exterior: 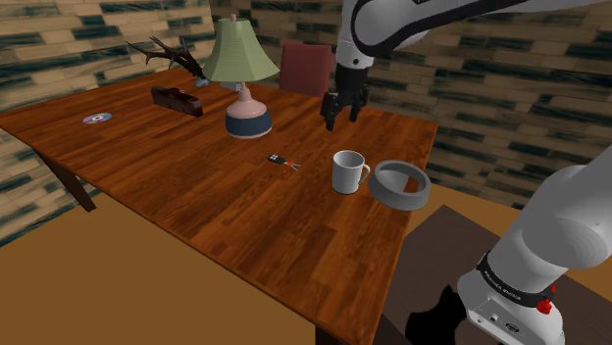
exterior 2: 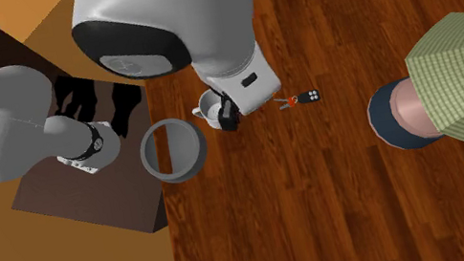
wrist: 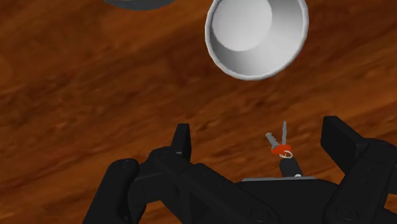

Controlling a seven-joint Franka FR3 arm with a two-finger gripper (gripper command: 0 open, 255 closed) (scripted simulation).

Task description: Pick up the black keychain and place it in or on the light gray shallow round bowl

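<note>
Shoulder view: your gripper hangs above the glossy wood-grain desk. The small black keychain lies flat on the desk, with the white mug between it and the grey round bowl.
Second exterior view: the arm hides most of the mug. The keychain is easy to make out.
Wrist view: the gripper fingers stand apart, clasping nothing. The keys and orange ring show between them, and the black fob is half hidden.

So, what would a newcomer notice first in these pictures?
The black gripper hangs open above the table, over a small keychain. A lamp with a green shade stands left of it in the shoulder view, and a grey bowl sits beside a white mug at the table's edge near the stand.
</note>
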